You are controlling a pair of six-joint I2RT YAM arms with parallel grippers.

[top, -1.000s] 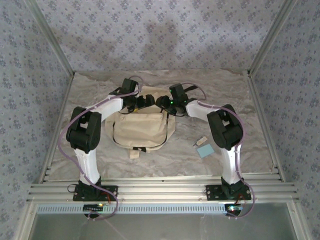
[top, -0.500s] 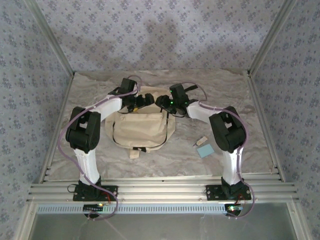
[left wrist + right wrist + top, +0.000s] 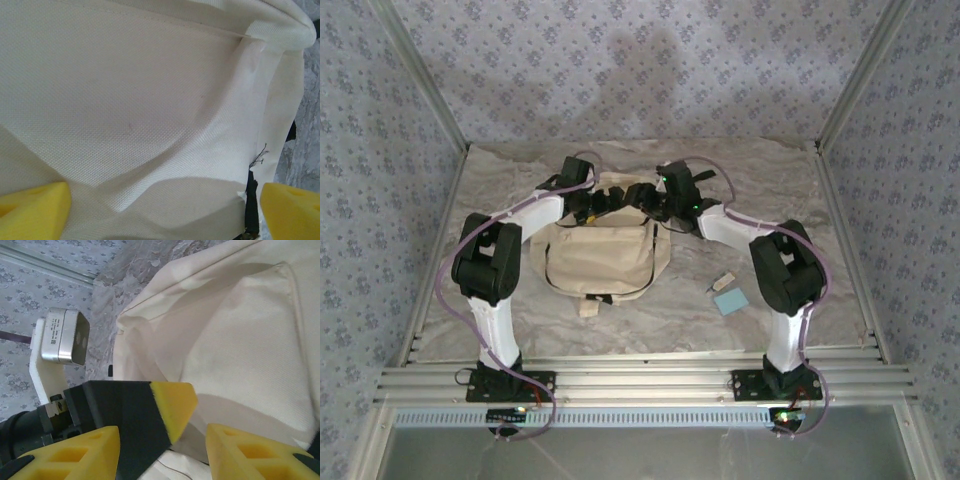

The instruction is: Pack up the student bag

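- Right end effector (image 3: 645, 195) has risen over the student bag's (image 3: 605, 255) far edge, close to the left end effector (image 3: 604, 201).
- Both gape open; bag lies mid-worktop (image 3: 775, 180).
- Best pinch one fabric layer each.

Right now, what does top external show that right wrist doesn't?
Top external adds: the whole cream fabric backpack, a dark zipper line looping its front, plus a small light-blue square pad and a small beige piece on the marbled table to its right. Right wrist adds: a yellow foam fingertip of the left gripper beside a fabric fold, and the silver camera box on the left wrist. Both: the backpack, with the right gripper beside the left at its far edge, jaws open.
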